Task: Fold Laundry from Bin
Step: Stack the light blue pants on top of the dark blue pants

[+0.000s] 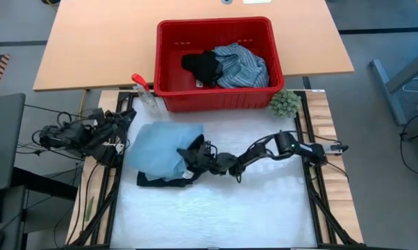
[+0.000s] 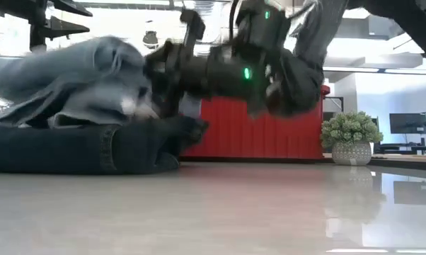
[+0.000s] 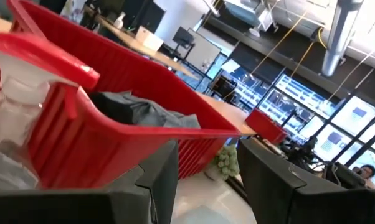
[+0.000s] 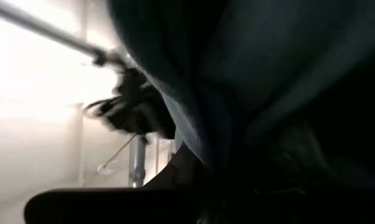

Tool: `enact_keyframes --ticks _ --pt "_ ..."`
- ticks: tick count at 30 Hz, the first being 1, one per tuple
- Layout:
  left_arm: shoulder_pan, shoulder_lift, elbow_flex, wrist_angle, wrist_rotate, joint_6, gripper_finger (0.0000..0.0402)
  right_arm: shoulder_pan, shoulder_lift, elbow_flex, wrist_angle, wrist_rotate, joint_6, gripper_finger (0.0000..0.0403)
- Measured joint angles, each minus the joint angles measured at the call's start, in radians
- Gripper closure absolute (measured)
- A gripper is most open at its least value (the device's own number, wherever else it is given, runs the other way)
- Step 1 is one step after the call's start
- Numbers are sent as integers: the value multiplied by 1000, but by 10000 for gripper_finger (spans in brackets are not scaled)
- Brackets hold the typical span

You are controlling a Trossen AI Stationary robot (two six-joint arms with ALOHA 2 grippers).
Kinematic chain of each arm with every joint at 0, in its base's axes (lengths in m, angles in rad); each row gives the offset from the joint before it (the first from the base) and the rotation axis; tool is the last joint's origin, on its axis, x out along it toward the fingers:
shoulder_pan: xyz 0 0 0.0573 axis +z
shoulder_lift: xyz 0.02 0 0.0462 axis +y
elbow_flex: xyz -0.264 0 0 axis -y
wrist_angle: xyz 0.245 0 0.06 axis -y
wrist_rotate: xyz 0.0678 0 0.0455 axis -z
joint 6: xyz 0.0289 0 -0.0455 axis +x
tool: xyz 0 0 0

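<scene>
Right gripper pinching the light blue jeans at their edge, in front of the red bin | dark navy piece under jeans | bin holds striped shirt, black piece | left gripper spread, beside jeans

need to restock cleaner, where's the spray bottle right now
In the high view the spray bottle stands on the table just outside the red bin's front left corner, beyond the light blue jeans, near the left gripper.
</scene>
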Motion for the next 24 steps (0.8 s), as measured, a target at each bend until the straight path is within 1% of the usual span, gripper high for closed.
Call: enact_keyframes --ticks 4,8,13,14,16,18,20,21,22,24 --pt "0 0 0 -12 30 -15 249 5 22 5 39 8 162 336" --pt "0 41 0 -52 58 -73 249 3 26 3 32 -5 178 336" --pt "0 181 0 -139 88 -220 249 -36 -29 2 46 -146 57 333" --pt "0 215 0 -137 100 -234 249 -46 -42 2 45 -176 35 322" --pt "0 282 0 -124 127 -256 249 -70 -67 2 27 -261 24 281" --pt "0 347 0 -116 163 -275 249 -95 -97 2 -46 -396 42 235" --pt "0 409 0 -116 188 -300 249 -115 -132 3 -179 -531 47 195" --pt "0 437 0 -116 203 -311 249 -120 -154 3 -268 -577 40 180" --pt "0 467 0 -116 222 -325 249 -121 -179 3 -374 -601 21 169" --pt "0 528 0 -113 250 -348 249 -119 -234 4 -590 -615 -53 157"
